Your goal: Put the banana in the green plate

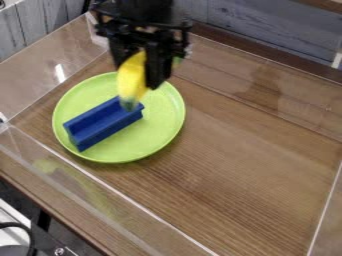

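The yellow banana hangs upright between the fingers of my black gripper, which is shut on it. It hovers over the back part of the lime-green plate, just above the far end of a blue ridged block that lies in the plate. The banana's lower tip sits close above the block; I cannot tell if they touch.
The plate rests on a wooden tabletop enclosed by low clear plastic walls. A grey wall runs along the back. To the right of the plate is bare wood.
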### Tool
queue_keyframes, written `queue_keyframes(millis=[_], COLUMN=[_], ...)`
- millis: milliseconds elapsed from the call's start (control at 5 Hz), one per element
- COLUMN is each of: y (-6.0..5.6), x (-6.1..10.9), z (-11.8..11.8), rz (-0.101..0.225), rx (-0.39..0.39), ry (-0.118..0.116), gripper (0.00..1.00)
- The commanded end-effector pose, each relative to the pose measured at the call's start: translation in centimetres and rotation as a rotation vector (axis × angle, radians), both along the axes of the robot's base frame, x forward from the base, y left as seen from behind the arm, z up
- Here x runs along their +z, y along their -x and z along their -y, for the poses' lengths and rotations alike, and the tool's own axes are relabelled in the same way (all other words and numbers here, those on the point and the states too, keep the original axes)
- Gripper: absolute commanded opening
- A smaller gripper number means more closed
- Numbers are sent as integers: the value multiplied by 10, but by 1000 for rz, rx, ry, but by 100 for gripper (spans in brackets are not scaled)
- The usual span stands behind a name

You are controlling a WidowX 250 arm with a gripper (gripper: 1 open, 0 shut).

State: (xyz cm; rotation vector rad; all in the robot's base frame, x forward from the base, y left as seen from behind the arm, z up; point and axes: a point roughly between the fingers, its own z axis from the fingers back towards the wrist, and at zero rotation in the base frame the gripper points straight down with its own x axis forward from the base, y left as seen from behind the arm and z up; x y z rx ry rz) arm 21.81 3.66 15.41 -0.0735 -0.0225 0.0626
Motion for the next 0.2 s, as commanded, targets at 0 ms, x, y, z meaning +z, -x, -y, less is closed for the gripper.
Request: queue_keyframes(millis=[0], y=[3], x=[-8], z=[-24], rz=[49], rx=[-36], ry=[-20], gripper=[0])
